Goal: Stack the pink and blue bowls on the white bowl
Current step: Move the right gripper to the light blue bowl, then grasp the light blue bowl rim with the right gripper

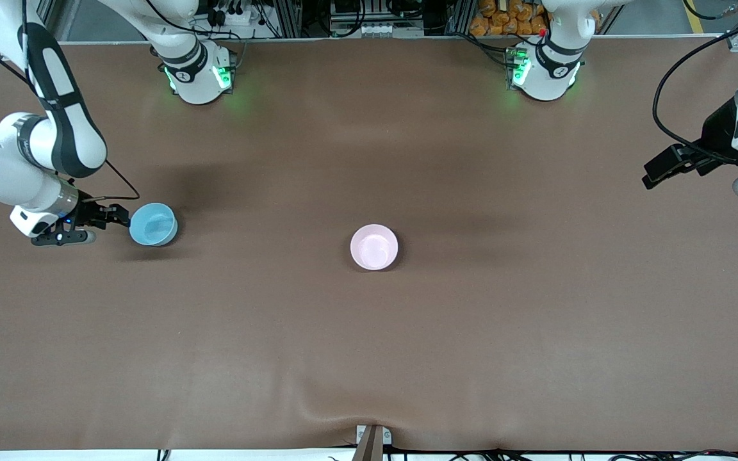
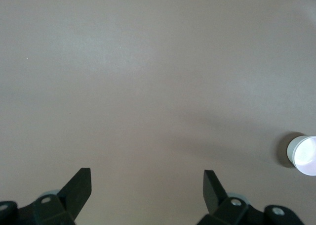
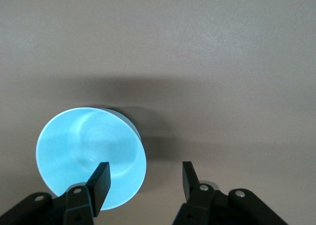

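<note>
Blue bowl [image 3: 91,156]: glossy, rigid, probably light and slippery; best pinched at the rim. Right gripper [image 3: 145,178] there, fingers wide, one inside. Left gripper [image 2: 147,185] waiting, fingers wide.

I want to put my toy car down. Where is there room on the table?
Bare brown table lies nearer the front camera than the pale pink bowl, and between it and the sky-blue bowl. It is crowded only where the right gripper meets that bowl.
</note>
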Robot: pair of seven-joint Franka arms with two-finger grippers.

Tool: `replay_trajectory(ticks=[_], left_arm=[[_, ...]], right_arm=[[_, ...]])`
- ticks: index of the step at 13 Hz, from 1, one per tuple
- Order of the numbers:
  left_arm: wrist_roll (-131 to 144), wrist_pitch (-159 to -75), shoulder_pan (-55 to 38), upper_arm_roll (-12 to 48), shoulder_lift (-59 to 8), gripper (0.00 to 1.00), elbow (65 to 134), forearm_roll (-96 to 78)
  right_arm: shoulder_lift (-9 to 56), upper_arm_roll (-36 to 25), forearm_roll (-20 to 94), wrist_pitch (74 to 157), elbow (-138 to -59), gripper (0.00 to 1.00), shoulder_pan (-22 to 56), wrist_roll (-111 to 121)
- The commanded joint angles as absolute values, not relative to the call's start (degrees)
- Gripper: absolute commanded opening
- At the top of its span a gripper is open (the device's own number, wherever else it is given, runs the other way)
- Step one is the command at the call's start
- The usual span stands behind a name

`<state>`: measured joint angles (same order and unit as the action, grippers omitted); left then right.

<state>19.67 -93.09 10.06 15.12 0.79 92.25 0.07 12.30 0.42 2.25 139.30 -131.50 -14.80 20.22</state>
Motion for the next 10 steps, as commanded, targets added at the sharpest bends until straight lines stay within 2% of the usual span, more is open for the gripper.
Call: replay_trajectory(ticks=[1, 3, 5, 6, 10], left_arm=[[18.5, -92.6, 10.3, 15.6, 3.0, 1.0, 94.1, 1.1], [18.5, -92.7, 10.3, 15.8, 3.0, 1.0, 94.2, 1.1], [18.4, -93.1, 10.3, 15.8, 2.9, 1.0, 94.3, 1.1], [18.4, -93.3, 10.1, 15.9, 2.9, 1.0, 94.3, 1.0], [18.4, -93.6, 9.8, 16.1, 2.5, 1.0, 94.5, 1.0]], right_arm=[[14.5, 1.2, 3.5, 146.0, -133.8, 0.63, -15.9, 23.5], [15.9, 1.3, 3.5, 149.3, -134.6, 0.5, -15.6, 23.5], [16.2, 1.4, 3.5, 149.4, -134.6, 0.3, -15.6, 23.5], [16.3, 1.5, 3.5, 149.4, -134.6, 0.24, -15.6, 23.5], [17.8, 1.5, 3.5, 150.6, -134.6, 0.17, -15.7, 23.5]])
